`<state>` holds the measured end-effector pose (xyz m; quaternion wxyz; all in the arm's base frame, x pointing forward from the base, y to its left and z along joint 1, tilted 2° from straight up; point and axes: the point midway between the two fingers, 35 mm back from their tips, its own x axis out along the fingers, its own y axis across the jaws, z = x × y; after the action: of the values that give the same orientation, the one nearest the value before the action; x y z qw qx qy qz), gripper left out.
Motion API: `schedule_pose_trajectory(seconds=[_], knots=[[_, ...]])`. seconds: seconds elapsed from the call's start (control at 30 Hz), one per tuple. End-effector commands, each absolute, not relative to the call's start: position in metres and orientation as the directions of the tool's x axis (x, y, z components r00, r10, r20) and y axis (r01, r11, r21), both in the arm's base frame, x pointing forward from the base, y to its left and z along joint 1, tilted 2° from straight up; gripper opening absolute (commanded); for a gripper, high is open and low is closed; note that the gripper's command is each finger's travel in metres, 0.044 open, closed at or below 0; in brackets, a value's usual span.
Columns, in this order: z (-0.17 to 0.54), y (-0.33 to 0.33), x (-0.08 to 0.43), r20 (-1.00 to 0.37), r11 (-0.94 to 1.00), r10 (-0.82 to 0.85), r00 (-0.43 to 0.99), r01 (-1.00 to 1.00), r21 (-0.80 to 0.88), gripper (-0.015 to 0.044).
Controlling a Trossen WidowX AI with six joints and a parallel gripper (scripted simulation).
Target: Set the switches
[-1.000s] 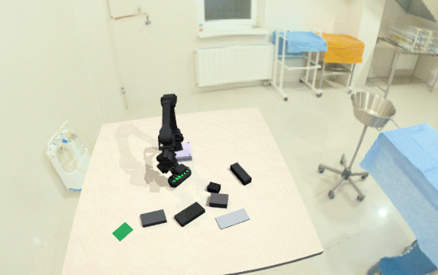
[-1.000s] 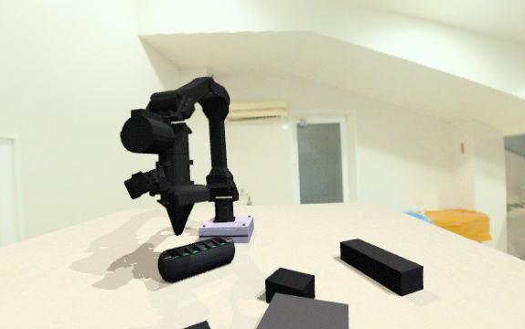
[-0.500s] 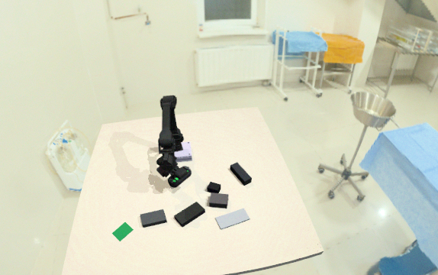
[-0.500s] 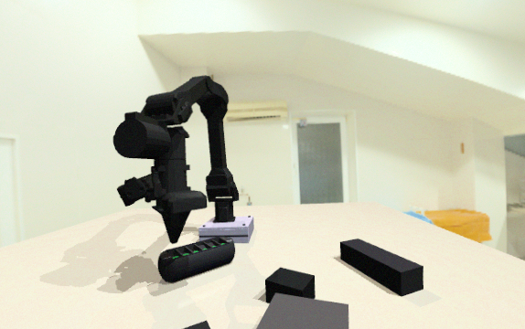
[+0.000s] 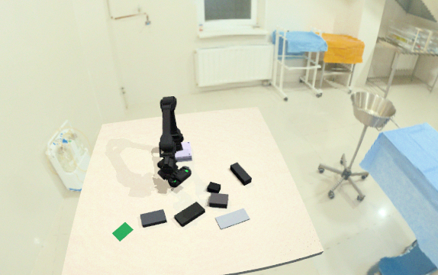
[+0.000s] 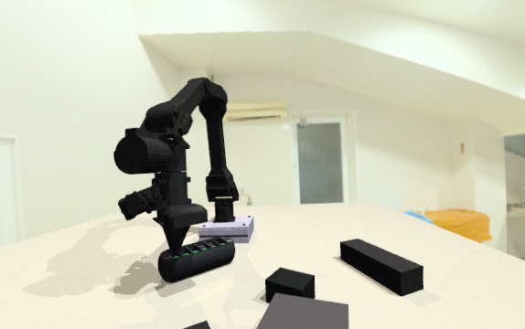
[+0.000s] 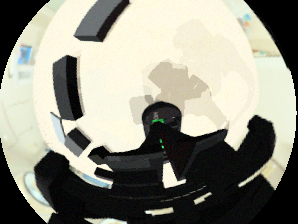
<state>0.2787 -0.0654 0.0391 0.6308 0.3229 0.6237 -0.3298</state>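
The dark grey controller unit [image 5: 188, 174] [image 6: 203, 267] [image 7: 162, 109] sits upright on the bench, with its row of rocker switches on top. Green shows at several switches in the exterior view. The label underneath is hidden. My gripper [image 6: 176, 252] [image 7: 156, 124] is shut and empty, pointing down. Its tips are at the unit's top, over the end away from the robot base, and seem to touch a switch there. The fingers and arm hide some switches in the wrist view and the top view, so I cannot tell every setting.
Beyond the unit lie a small black block [image 5: 214, 187] [image 6: 290, 285], a grey block [image 5: 218, 200] [image 6: 305, 315], a long black block [image 5: 240, 173] [image 6: 381, 267], a black module [image 5: 189, 214], a dark slate box [image 5: 153, 218], a pale plate [image 5: 233, 218] and a green card [image 5: 123, 231].
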Motion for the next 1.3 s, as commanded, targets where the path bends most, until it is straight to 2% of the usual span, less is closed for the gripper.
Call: schedule_pose_trajectory(seconds=[0.0,1.27], knots=[[0.0308,-0.0649,0.2760,-1.000,0.570,-0.011,-0.005,0.822,-0.011,0.0000],[0.0320,-0.0649,0.2770,-1.000,0.573,-0.010,-0.002,0.819,-0.008,0.0000]])
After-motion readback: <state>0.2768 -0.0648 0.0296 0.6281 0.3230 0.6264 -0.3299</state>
